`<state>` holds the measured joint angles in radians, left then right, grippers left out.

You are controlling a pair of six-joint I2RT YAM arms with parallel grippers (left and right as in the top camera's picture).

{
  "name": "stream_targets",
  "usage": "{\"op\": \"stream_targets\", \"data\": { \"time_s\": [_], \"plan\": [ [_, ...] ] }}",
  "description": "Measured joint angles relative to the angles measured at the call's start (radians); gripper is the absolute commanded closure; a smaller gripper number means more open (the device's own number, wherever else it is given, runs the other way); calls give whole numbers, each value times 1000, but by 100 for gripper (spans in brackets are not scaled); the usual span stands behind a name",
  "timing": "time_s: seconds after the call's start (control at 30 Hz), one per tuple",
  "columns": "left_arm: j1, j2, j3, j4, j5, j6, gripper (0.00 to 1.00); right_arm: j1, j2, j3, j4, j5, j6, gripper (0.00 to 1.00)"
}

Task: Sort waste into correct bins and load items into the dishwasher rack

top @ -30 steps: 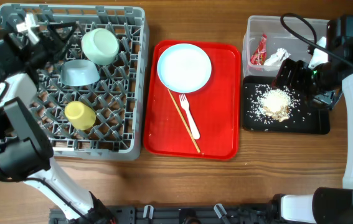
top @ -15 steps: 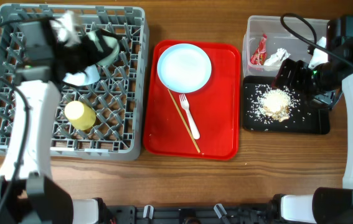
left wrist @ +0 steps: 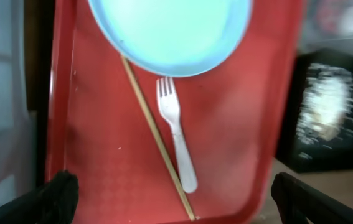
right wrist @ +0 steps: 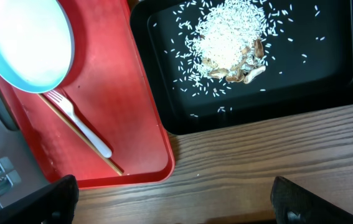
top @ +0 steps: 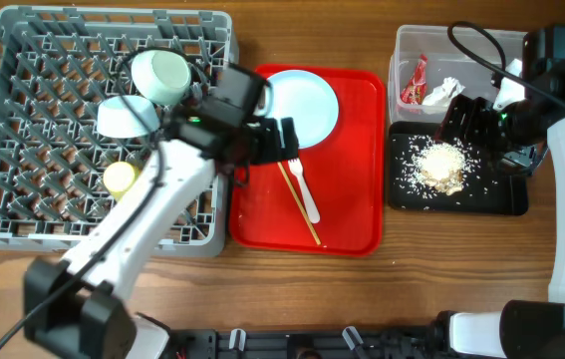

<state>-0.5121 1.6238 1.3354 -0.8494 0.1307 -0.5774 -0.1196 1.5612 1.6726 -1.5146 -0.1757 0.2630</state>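
Plate (top: 297, 108), one, sits on the red tray (top: 352, 199), with one fork (top: 306, 195) and one wooden stick (top: 297, 199) at its 6 o'clock. Rack (top: 23, 120) at 9 o'clock holds two bowls (top: 128, 118) and one yellow cup (top: 118, 178). Left gripper (top: 280, 140) and right gripper (top: 464, 120) are spread.

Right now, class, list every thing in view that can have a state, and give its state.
plate: empty, flat on the red tray
fork: lying on the red tray
upper bowl: in the dishwasher rack, tipped
lower bowl: in the dishwasher rack
yellow cup: in the dishwasher rack, partly hidden
clear tub: holds wrapper and tissue
black tray: holds rice scraps
left gripper: open, empty
right gripper: open, empty
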Motion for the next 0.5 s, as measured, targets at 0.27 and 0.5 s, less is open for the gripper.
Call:
{"op": "stream_targets", "data": {
  "time_s": [0.27, 0.5],
  "plan": [
    [-101, 242, 0, -14, -98, -173, 1, 0, 0, 0, -8, 0, 0, 0],
    [-101, 341, -1, -16, -119, -222, 1, 0, 0, 0, -10, 0, 0, 0]
  ]
}}
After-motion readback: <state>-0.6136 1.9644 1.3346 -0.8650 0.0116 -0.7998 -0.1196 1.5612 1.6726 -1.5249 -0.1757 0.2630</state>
